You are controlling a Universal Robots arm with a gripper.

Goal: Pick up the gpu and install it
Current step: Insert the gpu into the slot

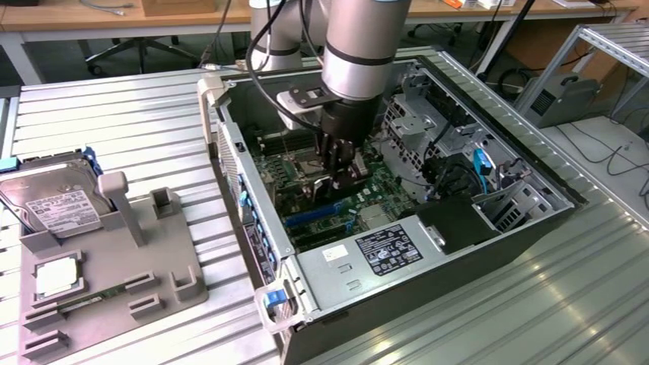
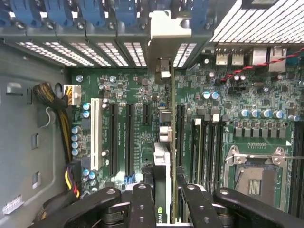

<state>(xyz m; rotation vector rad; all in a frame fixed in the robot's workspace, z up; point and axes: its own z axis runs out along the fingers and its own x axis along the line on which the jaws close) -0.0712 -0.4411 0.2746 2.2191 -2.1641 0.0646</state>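
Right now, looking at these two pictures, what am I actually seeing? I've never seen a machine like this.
It is a robot arm reaching into an open computer case lying on a metal table. One picture is taken from off the arm; the other from a camera on its wrist, facing the green motherboard. Its tool grips the gpu, a thin card seen edge-on. On the exterior view's left, a grey tray holds a hard drive.

The gpu (image 2: 164, 164) stands on edge between the gripper's (image 2: 166, 204) fingers, inside the case (image 1: 457, 293). The motherboard (image 2: 137, 95) lies just below. The tray (image 1: 172, 255), bearing the drive (image 1: 56, 201), sits well apart, outside the case.
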